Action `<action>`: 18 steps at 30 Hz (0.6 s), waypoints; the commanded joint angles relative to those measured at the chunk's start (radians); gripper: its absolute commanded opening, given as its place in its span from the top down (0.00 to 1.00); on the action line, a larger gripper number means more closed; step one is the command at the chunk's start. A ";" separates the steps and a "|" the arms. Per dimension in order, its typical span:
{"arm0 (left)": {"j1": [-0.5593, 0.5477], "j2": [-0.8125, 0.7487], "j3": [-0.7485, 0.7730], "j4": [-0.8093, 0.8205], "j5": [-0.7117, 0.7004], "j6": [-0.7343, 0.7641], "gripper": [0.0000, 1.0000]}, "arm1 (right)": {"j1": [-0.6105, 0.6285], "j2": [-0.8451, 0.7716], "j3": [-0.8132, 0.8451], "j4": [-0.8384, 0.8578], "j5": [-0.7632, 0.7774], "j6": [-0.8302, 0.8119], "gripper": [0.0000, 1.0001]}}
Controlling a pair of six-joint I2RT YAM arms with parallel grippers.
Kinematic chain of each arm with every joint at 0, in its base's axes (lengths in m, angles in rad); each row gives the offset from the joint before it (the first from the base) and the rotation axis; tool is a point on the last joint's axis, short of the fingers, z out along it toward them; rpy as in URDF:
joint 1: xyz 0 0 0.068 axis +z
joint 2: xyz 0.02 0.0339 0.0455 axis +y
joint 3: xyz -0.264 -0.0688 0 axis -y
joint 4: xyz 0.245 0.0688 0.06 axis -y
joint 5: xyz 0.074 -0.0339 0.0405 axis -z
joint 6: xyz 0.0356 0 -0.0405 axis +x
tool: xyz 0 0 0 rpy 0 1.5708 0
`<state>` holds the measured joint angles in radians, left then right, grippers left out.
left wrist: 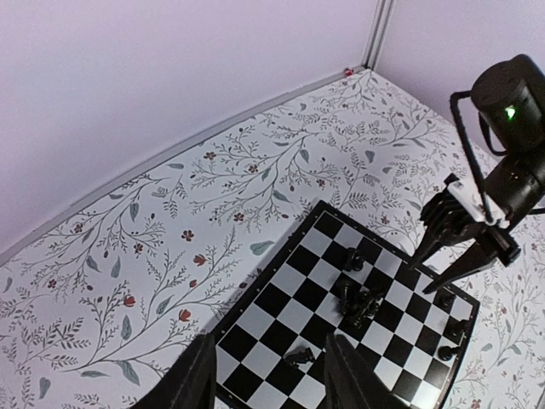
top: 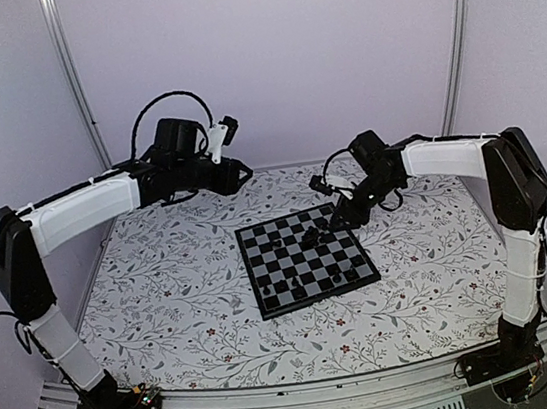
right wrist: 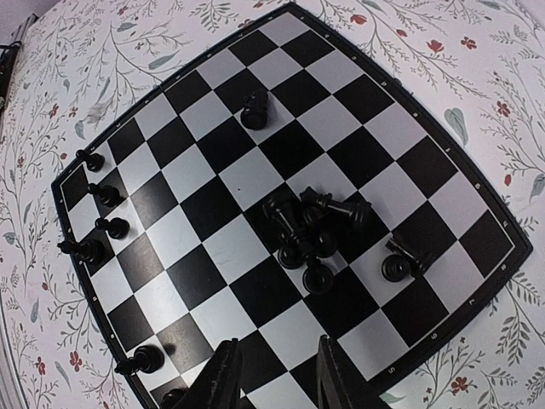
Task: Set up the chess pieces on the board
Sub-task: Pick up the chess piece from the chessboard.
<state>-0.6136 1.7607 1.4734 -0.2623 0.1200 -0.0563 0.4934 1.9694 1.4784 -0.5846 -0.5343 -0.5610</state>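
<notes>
Right gripper (right wrist: 274,349) hung low over the far right corner of the board (right wrist: 247,179), fingers parted and holding nothing. Some chess pieces (right wrist: 311,226) lay heaped near the board's centre; several stood upright along one edge. The board rested mid-table on a floral cloth (top: 165,299). Left gripper (left wrist: 271,345) hovered high beyond the far left corner, fingers likewise spread and empty.
</notes>
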 commanded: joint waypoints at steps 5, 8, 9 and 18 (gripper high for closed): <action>0.062 0.005 -0.114 0.138 0.100 -0.041 0.56 | 0.040 0.140 0.153 -0.093 0.002 0.012 0.67; 0.074 -0.005 -0.122 0.140 0.111 -0.063 0.56 | 0.050 0.167 0.169 -0.098 0.009 0.015 0.66; 0.075 -0.007 -0.124 0.143 0.123 -0.069 0.56 | 0.050 0.173 0.174 -0.098 0.011 0.018 0.66; 0.077 -0.014 -0.122 0.138 0.192 -0.089 0.56 | 0.052 0.223 0.225 -0.102 0.051 0.041 0.68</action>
<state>-0.5423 1.7676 1.3487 -0.1452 0.2714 -0.1299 0.5388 2.1620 1.6642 -0.6701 -0.5098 -0.5369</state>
